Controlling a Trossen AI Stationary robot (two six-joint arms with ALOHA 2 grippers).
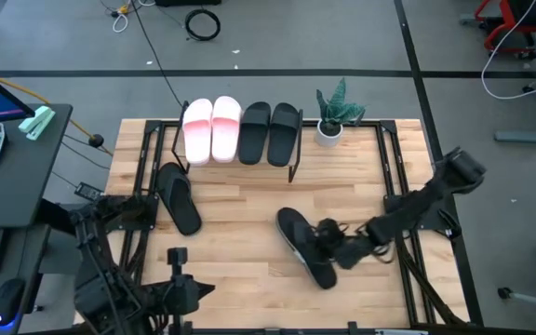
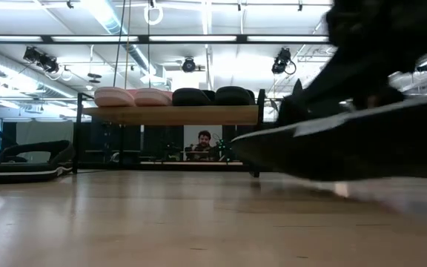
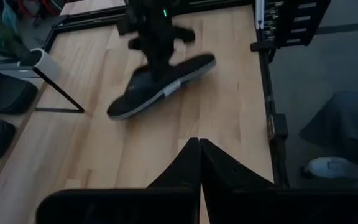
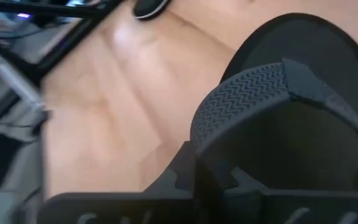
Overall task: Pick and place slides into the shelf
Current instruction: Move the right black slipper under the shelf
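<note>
Low view: black flip-flop, held up off the surface; thin strap hold risked slipping. High view: right tool pinched its strap near right edge; shelf full on top; left tool pressed together.

Bright ceiling strip lights flood the room evenly and put a soft sheen on the wooden tabletop. Shadows stay faint. In the low view a black flip-flop close to the lens is badly blurred; the right wrist view is smeared too.
</note>
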